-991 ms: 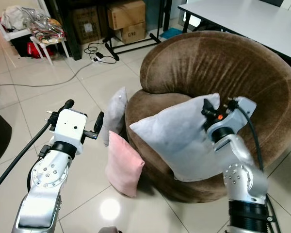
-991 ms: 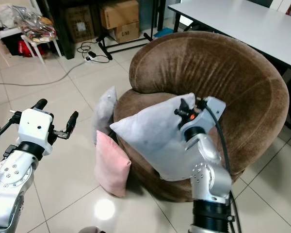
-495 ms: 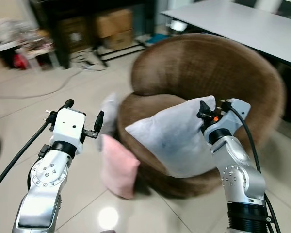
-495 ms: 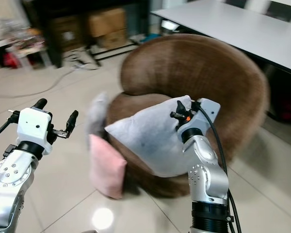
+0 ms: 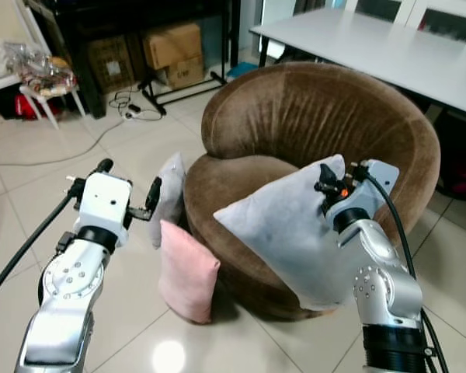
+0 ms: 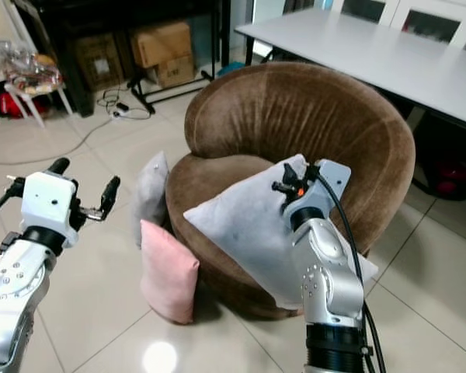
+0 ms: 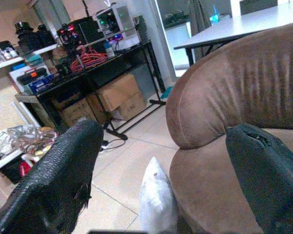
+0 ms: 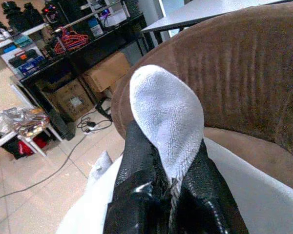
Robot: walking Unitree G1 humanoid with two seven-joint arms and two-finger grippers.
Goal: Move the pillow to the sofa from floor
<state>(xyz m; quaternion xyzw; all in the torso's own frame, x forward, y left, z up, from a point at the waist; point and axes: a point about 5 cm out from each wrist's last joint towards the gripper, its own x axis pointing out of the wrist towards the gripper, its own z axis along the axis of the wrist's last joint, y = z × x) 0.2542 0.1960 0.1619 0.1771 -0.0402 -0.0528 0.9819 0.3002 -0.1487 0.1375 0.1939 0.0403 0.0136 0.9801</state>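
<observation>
Right end effector (image 5: 332,186) pinching the upper corner of the grey pillow (image 5: 283,229), which hangs slantwise over the front edge of the brown sofa (image 5: 318,116), seat lying just beyond; left end effector (image 5: 128,190) spread, empty, off to the left.

— How many pillows do you count?
— Three: one large grey pillow (image 5: 283,233) in my right tool (image 5: 326,180), one pink pillow (image 5: 186,270) and one small grey pillow (image 5: 169,196) at nine o'clock of the sofa (image 5: 311,116).
— Sofas?
— One. Also one white tabletop (image 5: 388,47) and two tools; my left tool (image 5: 128,186) is the second.
</observation>
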